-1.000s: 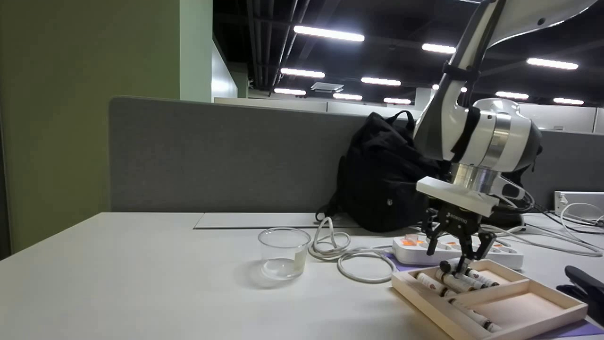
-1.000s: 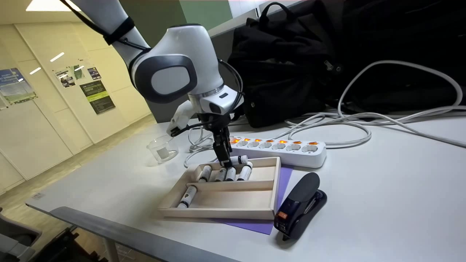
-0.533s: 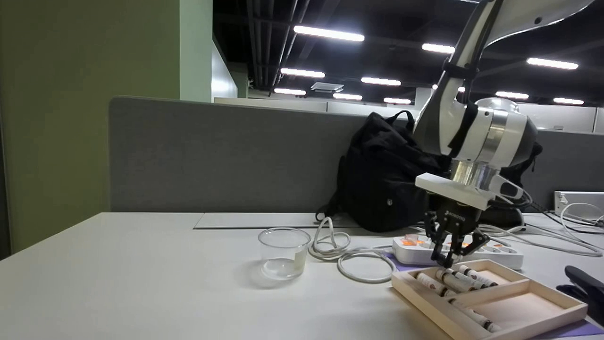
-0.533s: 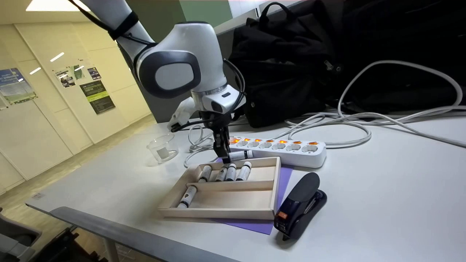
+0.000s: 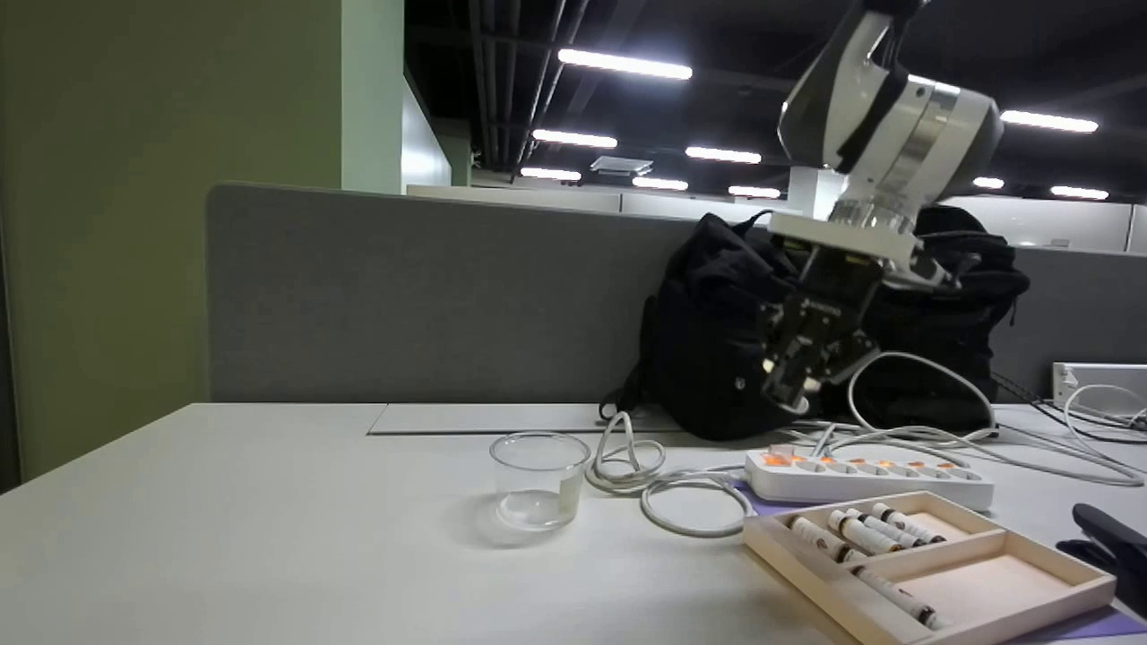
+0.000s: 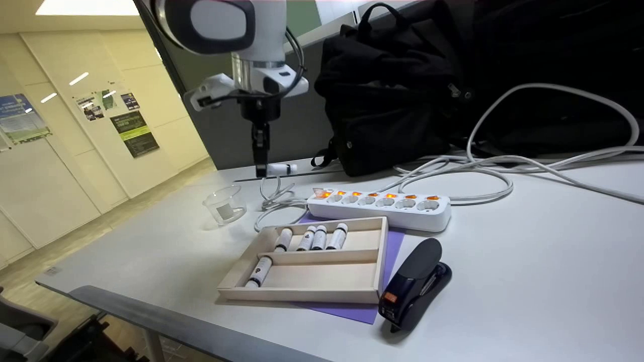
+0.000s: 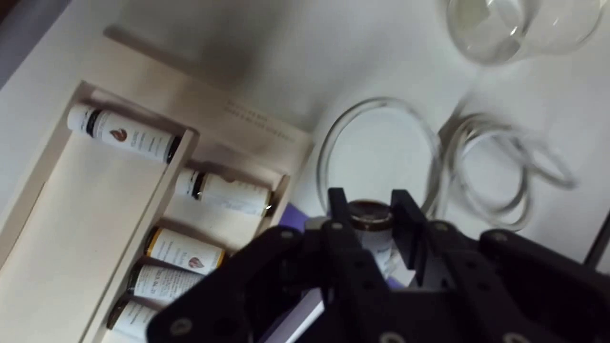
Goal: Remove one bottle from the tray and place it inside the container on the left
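While the pincer (image 7: 370, 200) clamps it, the bottle (image 7: 375, 238) looks white-labelled and dark-ended.

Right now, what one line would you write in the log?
gripper: shut on bottle; position: aloft, off tray; tray: five more bottles inside; bowl: empty; placing: pending

The place looks like an office: a grey partition (image 5: 448, 296) along the far edge of a white desk (image 5: 269, 537), a stapler (image 6: 413, 284) and a power strip (image 6: 380, 210) toward the right, tube lights (image 5: 625, 64) across the ceiling (image 5: 762, 45), posters (image 6: 135, 133) on the left wall (image 6: 166, 90).
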Tool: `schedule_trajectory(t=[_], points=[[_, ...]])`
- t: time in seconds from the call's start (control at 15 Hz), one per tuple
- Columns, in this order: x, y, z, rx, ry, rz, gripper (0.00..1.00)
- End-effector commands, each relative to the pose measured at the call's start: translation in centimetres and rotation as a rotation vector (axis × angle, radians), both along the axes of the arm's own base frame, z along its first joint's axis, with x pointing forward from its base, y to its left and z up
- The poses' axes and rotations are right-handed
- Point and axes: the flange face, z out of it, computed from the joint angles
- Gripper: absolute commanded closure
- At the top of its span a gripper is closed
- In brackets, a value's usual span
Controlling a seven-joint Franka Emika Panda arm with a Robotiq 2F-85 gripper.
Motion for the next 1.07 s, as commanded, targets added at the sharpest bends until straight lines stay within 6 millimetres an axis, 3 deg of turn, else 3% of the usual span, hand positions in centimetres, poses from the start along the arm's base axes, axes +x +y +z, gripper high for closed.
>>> schedule_trajectory(t=[0.0, 0.2, 0.4, 0.6, 1.0], points=[[-0.1, 4.0, 6.5, 0.145, -0.026, 0.155, 0.93], [0.7, 7.6, 8.3, 0.304, -0.001, 0.255, 0.93], [2.1, 11.0, 7.3, 0.456, 0.04, 0.346, 0.93], [3.9, 14.4, 4.1, 0.562, 0.114, 0.411, 0.93], [6.8, 17.7, -4.1, 0.569, 0.186, 0.435, 0.93]])
